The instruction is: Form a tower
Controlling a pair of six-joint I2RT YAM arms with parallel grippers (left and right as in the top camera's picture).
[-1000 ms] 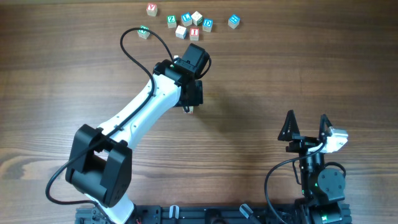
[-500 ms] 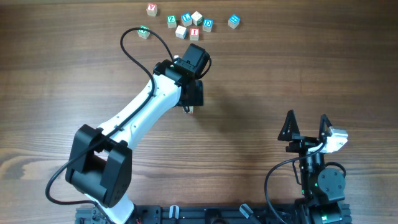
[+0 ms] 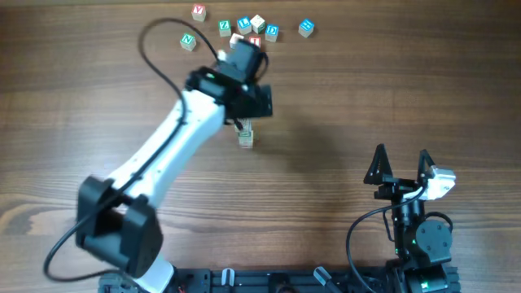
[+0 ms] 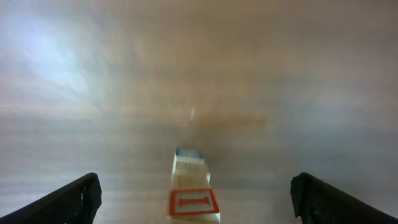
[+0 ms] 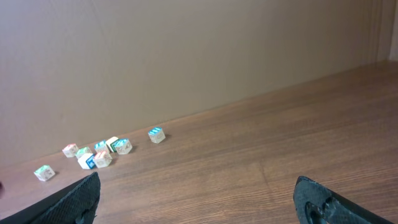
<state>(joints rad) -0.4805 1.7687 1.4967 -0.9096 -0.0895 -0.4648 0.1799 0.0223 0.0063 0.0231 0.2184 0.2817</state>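
Since the tower [image 3: 246, 138] stands just left of the middle of the overhead frame, right below the left hand [image 3: 247, 114], your job now, as I judge it, is to get clear without knocking it. The loose cubes [image 3: 243, 24] lie scattered along the top edge of the counter [image 3: 366, 89]. The right hand [image 3: 401, 163] sits at the lower right, well apart, spread open and empty.

In the left wrist view, which is blurred, the column rises from the bottom centre, its top face marked in red. The two fingers [image 4: 81, 199] sit at the bottom corners and neither touches the column, so the left hand is wide open and holds nothing. Keep it that wide and lift straight up until the fingertips are above the column, and only then swing away. Any sideways drift while low would likely tip a stack one cube wide.

In the right wrist view the right hand's fingers stand wide apart at the bottom corners with nothing between them. The loose cubes show at the lower left, a single cube [image 5: 155, 134] a little to their right. The tower does not show here. For the next pick, favour an outlying cube so the fingers close without nudging its neighbours.
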